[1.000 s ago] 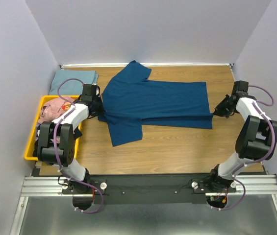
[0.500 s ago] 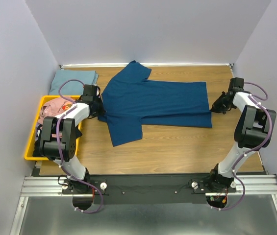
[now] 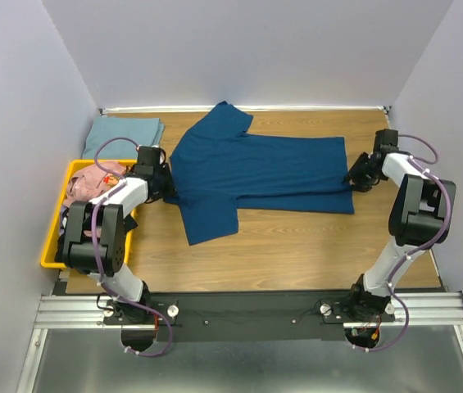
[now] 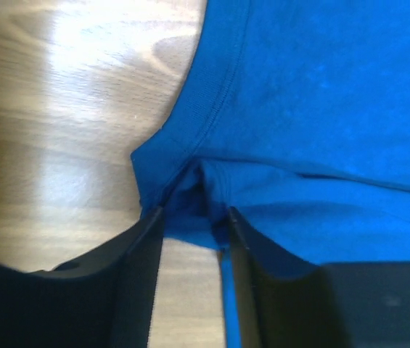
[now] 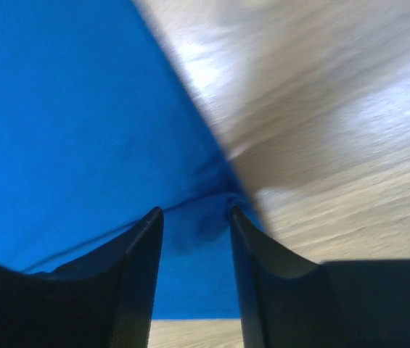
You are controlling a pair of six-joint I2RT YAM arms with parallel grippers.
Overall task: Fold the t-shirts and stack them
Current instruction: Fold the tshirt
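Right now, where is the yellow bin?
From above, the yellow bin sits at the table's left edge beside the left arm, with the folded pale shirt just beyond it.

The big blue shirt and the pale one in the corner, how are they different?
The blue shirt is deep blue; the pale shirt is light grey-blue. The blue shirt lies spread out, sleeves showing; the pale shirt is folded small. The blue shirt covers the middle of the table; the pale shirt sits in its far left corner. Both lie flat.
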